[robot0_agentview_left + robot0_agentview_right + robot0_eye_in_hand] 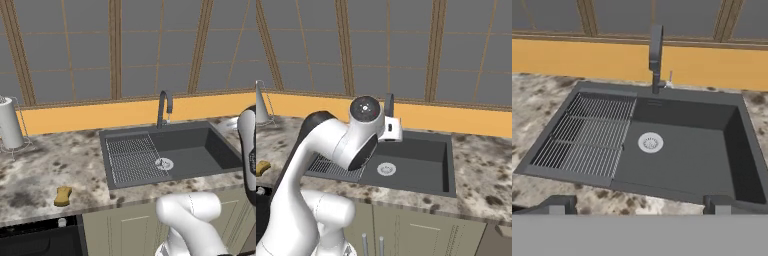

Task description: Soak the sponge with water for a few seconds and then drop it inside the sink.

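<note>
Left base view: large dark grey rectangular sink [210, 145] set in a speckled stone counter [55, 165], ribbed drainboard [131, 159] in its left part, round silver drain [164, 163] beside it, nothing lying in the basin. Dark gooseneck faucet [163, 109] at the back rim. Small mustard-yellow sponge [62, 196] on the counter near the front edge, well left of the sink. White paper-towel roll [10, 123] in a wire holder at far left; orange backsplash and gridded panels behind. White arm [192, 212] rose from lower right.

Right base view: arm bent over the sink's left part, partly hiding the drainboard; sponge at the far left edge [262, 168].

Hand view: looked down over the empty sink; gripper [641, 204] spread wide, fingertips [558, 204] well apart, holding nothing.
</note>
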You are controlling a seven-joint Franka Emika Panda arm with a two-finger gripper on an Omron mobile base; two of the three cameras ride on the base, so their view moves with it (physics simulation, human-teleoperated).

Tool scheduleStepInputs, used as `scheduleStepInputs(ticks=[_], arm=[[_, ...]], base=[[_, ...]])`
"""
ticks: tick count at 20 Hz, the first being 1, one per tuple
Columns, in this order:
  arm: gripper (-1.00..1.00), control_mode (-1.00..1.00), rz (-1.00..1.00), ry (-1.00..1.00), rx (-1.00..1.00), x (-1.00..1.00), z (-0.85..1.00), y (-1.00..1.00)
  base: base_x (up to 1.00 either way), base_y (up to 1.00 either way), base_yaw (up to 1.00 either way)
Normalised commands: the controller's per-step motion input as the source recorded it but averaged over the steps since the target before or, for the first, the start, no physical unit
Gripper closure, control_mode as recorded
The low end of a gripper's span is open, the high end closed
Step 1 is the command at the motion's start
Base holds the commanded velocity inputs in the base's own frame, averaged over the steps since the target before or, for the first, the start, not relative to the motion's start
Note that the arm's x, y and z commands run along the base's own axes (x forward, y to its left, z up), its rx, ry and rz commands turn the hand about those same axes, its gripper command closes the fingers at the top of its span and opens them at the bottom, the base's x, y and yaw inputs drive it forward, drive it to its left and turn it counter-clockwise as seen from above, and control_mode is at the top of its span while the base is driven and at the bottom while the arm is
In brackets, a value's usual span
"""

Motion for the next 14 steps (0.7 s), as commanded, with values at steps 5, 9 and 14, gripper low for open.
scheduleStepInputs(ticks=[5, 9, 14], arm=[[-1.00, -1.00, 0.04, -0.18, 0.00, 0.01, 0.00, 0.00], [-1.00, -1.00, 0.04, -0.15, 0.00, 0.06, 0.00, 0.00], [-1.00, -1.00, 0.04, -0.13, 0.02, 0.11, -0.09, 0.00]], base=[[0.00, 0.00, 0.00], [0.00, 0.00, 0.00], [0.00, 0.00, 0.00]])
